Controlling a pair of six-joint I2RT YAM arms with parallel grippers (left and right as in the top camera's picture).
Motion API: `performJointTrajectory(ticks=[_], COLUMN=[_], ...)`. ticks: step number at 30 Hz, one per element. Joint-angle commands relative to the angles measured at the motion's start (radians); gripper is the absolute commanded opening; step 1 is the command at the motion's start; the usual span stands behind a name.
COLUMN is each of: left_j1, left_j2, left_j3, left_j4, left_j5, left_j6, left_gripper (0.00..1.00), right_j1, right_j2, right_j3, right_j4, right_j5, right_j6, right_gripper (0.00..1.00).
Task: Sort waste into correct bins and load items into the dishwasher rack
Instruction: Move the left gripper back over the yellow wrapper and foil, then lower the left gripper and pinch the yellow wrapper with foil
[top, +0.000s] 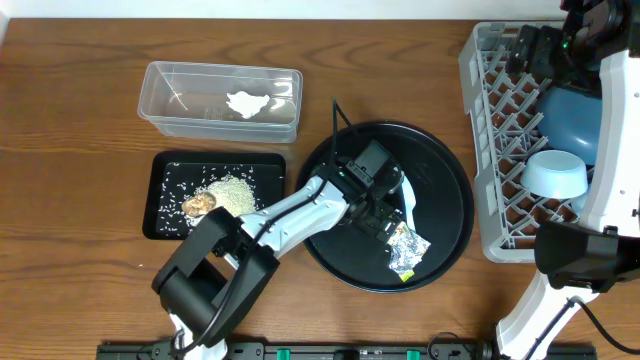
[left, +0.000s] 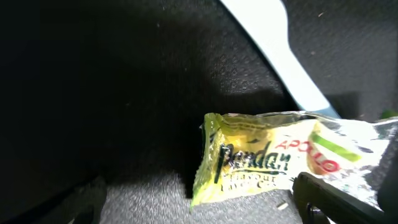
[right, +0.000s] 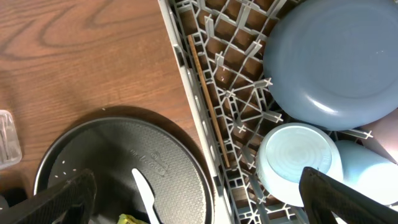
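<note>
My left gripper (left: 208, 205) is open, low over the round black tray (top: 440, 200). The yellow-green wrapper (left: 261, 158) with its crumpled silver end lies flat between the fingers, nearer the right fingertip (left: 336, 199). The white knife (left: 280, 56) lies just beyond it. From overhead the wrapper (top: 408, 250) is at the tray's front. My right gripper (right: 205, 205) hangs open and empty above the rack's (top: 500, 140) left edge. In the rack are the dark-blue plate (right: 336, 56), a wooden stick (right: 208, 106), a pale upturned bowl (right: 298, 158) and a light-blue cup (right: 373, 177).
The clear tub (top: 170, 105) at the back left holds white tissue (top: 248, 103). In front of it the black rectangular tray (top: 265, 185) holds rice and a brown lump (top: 200, 204). My left arm reaches across from the front edge to the round tray.
</note>
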Motion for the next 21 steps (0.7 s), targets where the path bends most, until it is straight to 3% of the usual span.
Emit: performJointTrajectory(ticks=[1,4,9,15,18,21], left_j1=[-0.009,-0.009,-0.008,-0.008,-0.008,-0.009], left_j2=[0.042,0.046,0.046,0.045,0.045,0.045], left_j3=[-0.006,-0.006,-0.006,-0.006,-0.006,-0.006], left_j4=[0.003,0.011,0.023,0.023,0.023,0.023], left_j5=[0.016,0.013,0.013,0.013,0.012,0.013], left_j6=[0.021,0.021,0.02,0.02,0.02,0.02], left_gripper=[0.96,0.92,0.63,0.58,0.49,0.46], right_j1=[0.006,0.006,0.006,0.006,0.007,0.006], right_j2=[0.007,0.007,0.007,0.007,0.007,0.007], right_j3=[0.001,0.001,0.001,0.001,0.001,0.001], right_j4=[-0.002,-0.001,-0.001,-0.002,-0.002,-0.001], right_j5=[0.007,0.007,0.007,0.007,0.007,0.007], right_j6=[0.011,0.012,0.011,0.012,0.012,0.012], right_gripper=[0.99,0.99,0.99,0.99,0.99,0.99])
